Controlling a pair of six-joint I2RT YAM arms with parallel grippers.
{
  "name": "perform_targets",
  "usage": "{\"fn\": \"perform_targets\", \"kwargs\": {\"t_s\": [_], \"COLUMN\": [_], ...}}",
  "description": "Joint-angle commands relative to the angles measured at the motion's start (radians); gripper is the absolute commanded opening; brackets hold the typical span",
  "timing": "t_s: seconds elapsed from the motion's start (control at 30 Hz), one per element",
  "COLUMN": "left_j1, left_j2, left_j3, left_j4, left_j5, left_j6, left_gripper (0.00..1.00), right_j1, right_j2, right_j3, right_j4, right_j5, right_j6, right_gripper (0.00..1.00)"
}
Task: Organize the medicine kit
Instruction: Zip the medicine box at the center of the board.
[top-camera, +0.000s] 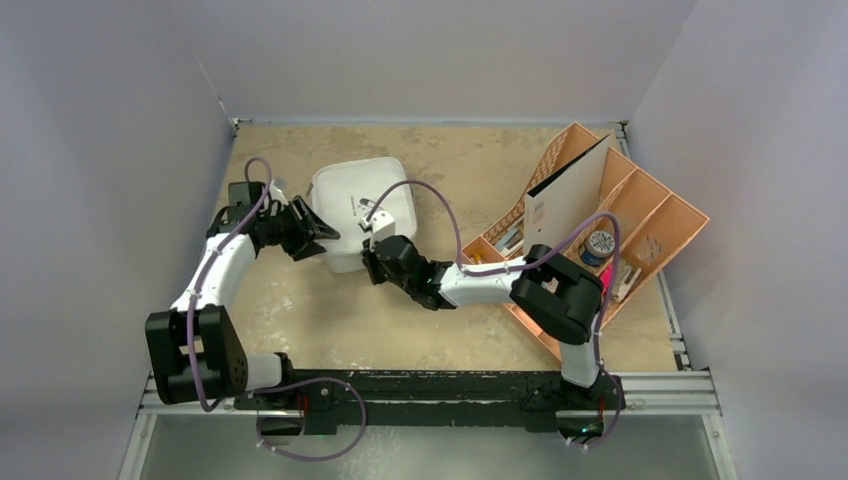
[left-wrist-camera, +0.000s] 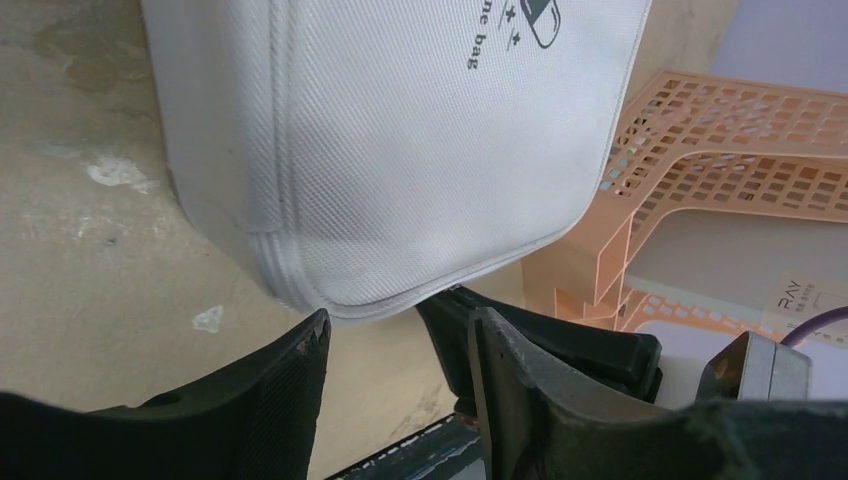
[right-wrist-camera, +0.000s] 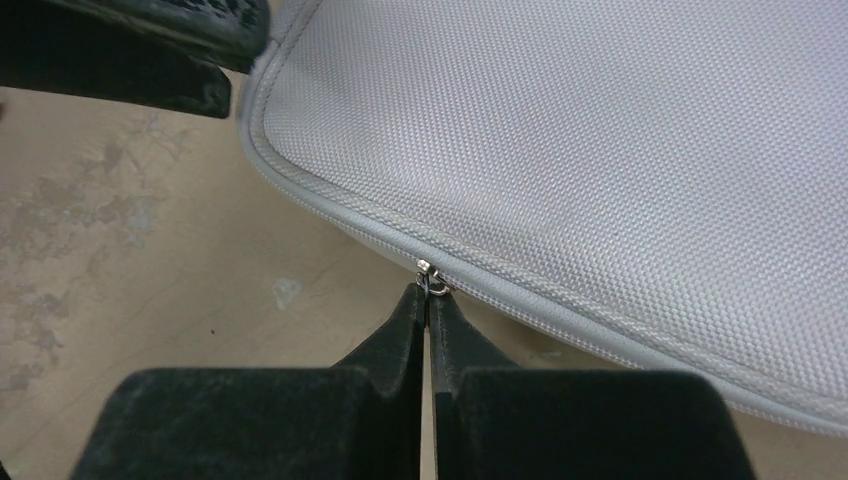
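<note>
The medicine kit (top-camera: 360, 205) is a pale grey-white zipped case lying closed on the tan table, with its pill logo (left-wrist-camera: 540, 20) facing up. My left gripper (top-camera: 316, 232) is at the kit's left corner. It is open (left-wrist-camera: 400, 322), nothing lies between its fingers, and the kit's corner (left-wrist-camera: 380, 300) is just beyond the tips. My right gripper (top-camera: 373, 262) is at the kit's near edge. Its fingertips (right-wrist-camera: 430, 296) are shut on the small metal zipper pull (right-wrist-camera: 433, 281) on the kit's seam (right-wrist-camera: 560, 300).
An orange compartmented tray (top-camera: 665, 225) stands at the right, close to the right arm's elbow. It holds a tall white box (top-camera: 565, 195), a round tin (top-camera: 600, 243) and small items. Grey walls close in the table at the back and on both sides.
</note>
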Motion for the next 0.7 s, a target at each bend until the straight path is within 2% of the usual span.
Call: {"fn": "perform_targets", "kwargs": {"t_s": [0.0, 0.2, 0.43, 0.67], "left_j1": [-0.018, -0.038, -0.043, -0.067], "left_j2": [0.003, 0.009, 0.037, -0.068], "left_j3": [-0.021, -0.072, -0.035, -0.012], "left_j4": [0.082, 0.138, 0.030, -0.062], "left_j5": [0.027, -0.045, -0.117, -0.235], "left_j6": [-0.056, -0.111, -0.068, -0.042], "left_gripper": [0.51, 0.49, 0.49, 0.50], "right_j1": [0.028, 0.033, 0.033, 0.033], "right_j2": [0.013, 0.023, 0.007, 0.023], "right_j3": [0.083, 0.094, 0.064, 0.067], "right_j4": [0.016, 0.008, -0.017, -0.006], "right_j5": [0.002, 0.015, 0.028, 0.025], "right_j6": [0.035, 0.043, 0.030, 0.043], "right_gripper": [0.00, 0.00, 0.00, 0.00]}}
